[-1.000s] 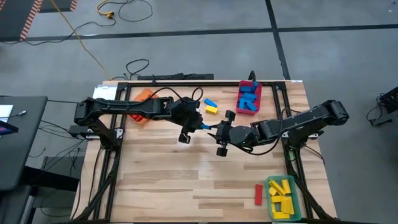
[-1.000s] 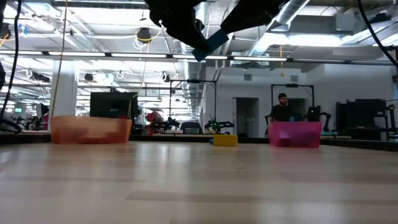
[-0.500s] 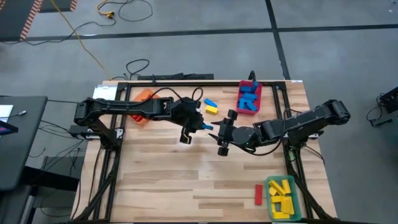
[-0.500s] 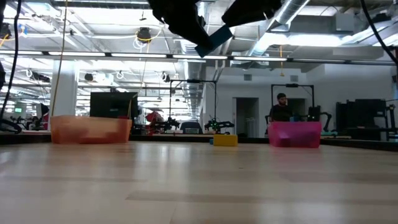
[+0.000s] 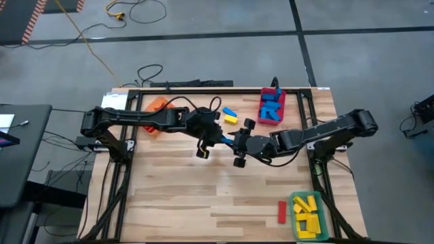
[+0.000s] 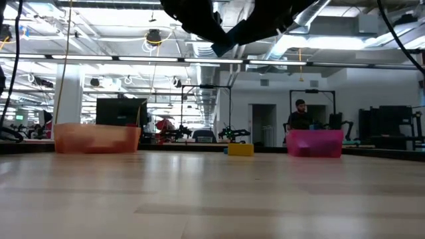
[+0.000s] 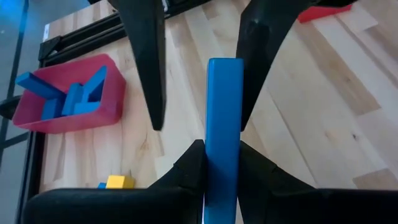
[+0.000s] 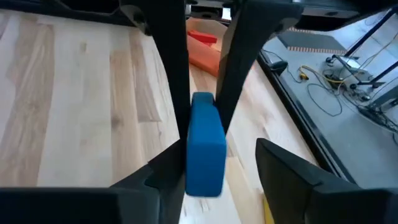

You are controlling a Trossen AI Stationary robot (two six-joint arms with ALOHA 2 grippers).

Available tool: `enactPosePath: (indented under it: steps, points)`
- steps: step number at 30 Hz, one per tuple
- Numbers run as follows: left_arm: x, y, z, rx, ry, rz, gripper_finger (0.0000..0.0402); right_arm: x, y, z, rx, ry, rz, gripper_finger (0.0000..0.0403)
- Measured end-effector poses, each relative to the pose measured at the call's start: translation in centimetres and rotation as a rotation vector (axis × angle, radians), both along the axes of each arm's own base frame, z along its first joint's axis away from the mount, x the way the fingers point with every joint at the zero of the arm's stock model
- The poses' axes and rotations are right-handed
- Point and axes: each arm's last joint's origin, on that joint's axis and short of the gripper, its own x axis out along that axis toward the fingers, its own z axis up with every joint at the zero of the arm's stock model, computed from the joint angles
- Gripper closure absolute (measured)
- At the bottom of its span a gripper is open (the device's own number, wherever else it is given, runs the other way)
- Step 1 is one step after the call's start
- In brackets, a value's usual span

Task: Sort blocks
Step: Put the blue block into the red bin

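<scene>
so this one's mid-handover, up in the air over the middle of the table. the left gripper is clamped tight on a blue block, holding it by one end, and the right gripper has its fingers spread around the free end. in the left wrist view the right arm's two fingers sit either side of the bar with a gap on at least one side, so i'd say it's not gripping yet.

progress, as far as i can tell: pretty far along but not done.
- red bin at the far edge has a heap of blue blocks in it
- green bin at the near right corner holds yellow blocks
- orange bin on the far left has something red in it in the right wrist view, can't count it

what's left:
- the blue one in the air, my guess is it's headed to the red bin
- a loose blue block and yellow block lying together near the red bin
- a red block lying just beside the green bin, outside it

so four blocks to go by my count.
</scene>
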Motion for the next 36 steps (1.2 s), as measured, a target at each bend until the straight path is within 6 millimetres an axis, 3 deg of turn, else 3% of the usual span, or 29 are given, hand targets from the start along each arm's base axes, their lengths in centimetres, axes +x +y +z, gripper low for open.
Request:
enactPosePath:
  steps: [6,15,23,31,36]
  points:
    - [0.0,0.0,-0.2,0.0,0.013,0.003,0.0351,0.4,0.1,-0.1,-0.015,-0.015,0.018,0.0245]
    - [-0.1,0.0,-0.3,-0.001,0.025,0.006,0.0351,0.4,0.0,0.0,-0.003,-0.015,0.027,0.0283]
    - [-0.1,0.1,-0.3,0.005,0.031,0.016,0.0349,0.3,0.0,-0.1,0.002,-0.002,0.028,0.0352]
    - [-0.1,0.2,-0.5,-0.004,0.039,0.088,0.0305,0.0,0.0,-0.4,-0.01,0.046,0.027,0.0353]
    - [-0.6,0.6,-0.9,0.006,0.104,0.149,0.0285,-1.6,-1.2,-0.4,0.02,0.128,-0.059,0.0353]
